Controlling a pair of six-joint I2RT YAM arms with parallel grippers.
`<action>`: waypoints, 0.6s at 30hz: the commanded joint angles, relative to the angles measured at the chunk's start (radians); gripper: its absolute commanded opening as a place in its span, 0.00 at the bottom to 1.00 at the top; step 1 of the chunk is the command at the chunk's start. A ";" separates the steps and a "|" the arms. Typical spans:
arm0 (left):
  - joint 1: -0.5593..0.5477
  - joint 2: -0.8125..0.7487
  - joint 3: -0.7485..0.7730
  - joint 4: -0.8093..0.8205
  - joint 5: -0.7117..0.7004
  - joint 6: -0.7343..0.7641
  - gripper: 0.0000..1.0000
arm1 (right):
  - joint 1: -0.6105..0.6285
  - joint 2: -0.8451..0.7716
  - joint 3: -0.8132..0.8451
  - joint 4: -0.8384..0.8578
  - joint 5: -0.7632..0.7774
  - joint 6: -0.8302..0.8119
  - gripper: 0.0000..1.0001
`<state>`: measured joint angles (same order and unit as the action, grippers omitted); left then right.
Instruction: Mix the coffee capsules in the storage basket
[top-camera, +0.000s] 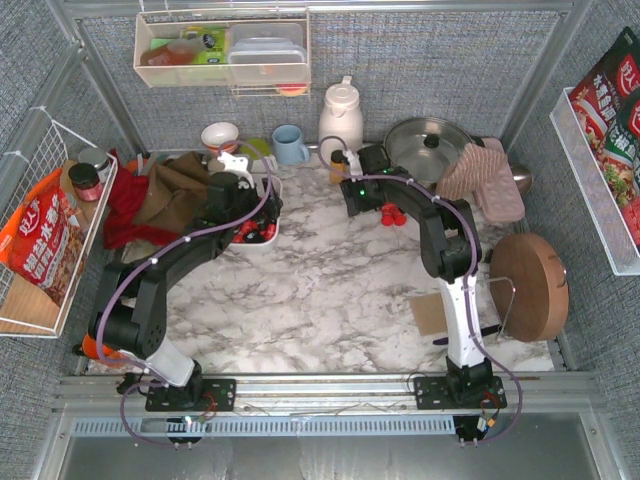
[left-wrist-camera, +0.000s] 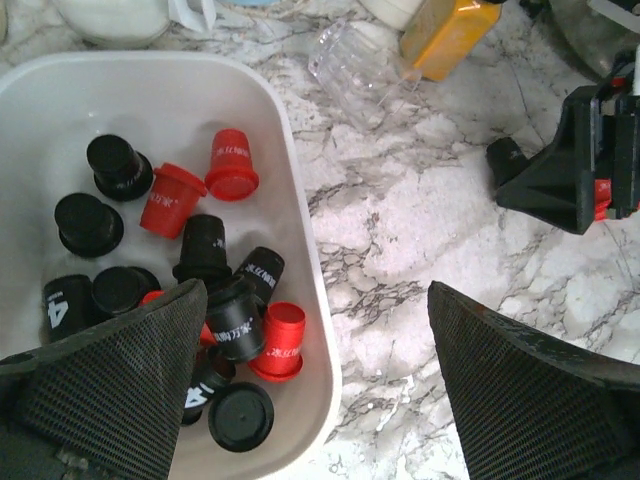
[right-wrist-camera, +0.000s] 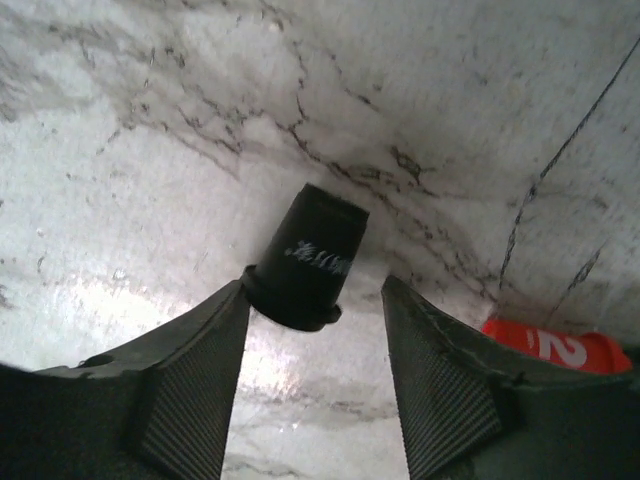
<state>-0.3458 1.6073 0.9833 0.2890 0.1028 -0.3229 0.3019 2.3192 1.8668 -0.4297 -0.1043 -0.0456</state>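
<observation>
Right gripper (right-wrist-camera: 315, 292) jaws sit part-open either side of a black capsule (right-wrist-camera: 308, 255) lying on the marble table (right-wrist-camera: 140, 130), not pinched yet, so I'd call this the pickup step. Left gripper (left-wrist-camera: 318, 295) gapes wide over the storage basket (left-wrist-camera: 296, 190) rim, with red and black coffee capsules (left-wrist-camera: 215, 250) piled inside. Next it needs a square squeeze, then a lift.

Open marble (left-wrist-camera: 420, 230) right of the storage basket (left-wrist-camera: 300, 220); bottle (left-wrist-camera: 450, 35) behind.

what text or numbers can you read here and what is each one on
"2": on the red capsule lying on the table.
"4": on a black capsule in the basket.
Small white print on the other capsules: too blurred to read.
Chinese print on the snack bags: too small to read.
</observation>
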 joint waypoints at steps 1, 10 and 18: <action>-0.003 -0.010 0.008 -0.084 -0.065 -0.015 0.99 | 0.002 -0.048 -0.064 0.035 0.008 0.018 0.57; -0.010 -0.007 0.021 -0.163 -0.074 -0.015 0.99 | 0.017 -0.065 -0.113 0.129 0.078 0.038 0.57; -0.011 -0.027 0.026 -0.174 -0.071 -0.005 0.99 | 0.017 -0.035 -0.079 0.158 0.095 0.080 0.65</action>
<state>-0.3576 1.5898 1.0019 0.1276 0.0296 -0.3336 0.3191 2.2677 1.7622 -0.3035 -0.0299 0.0025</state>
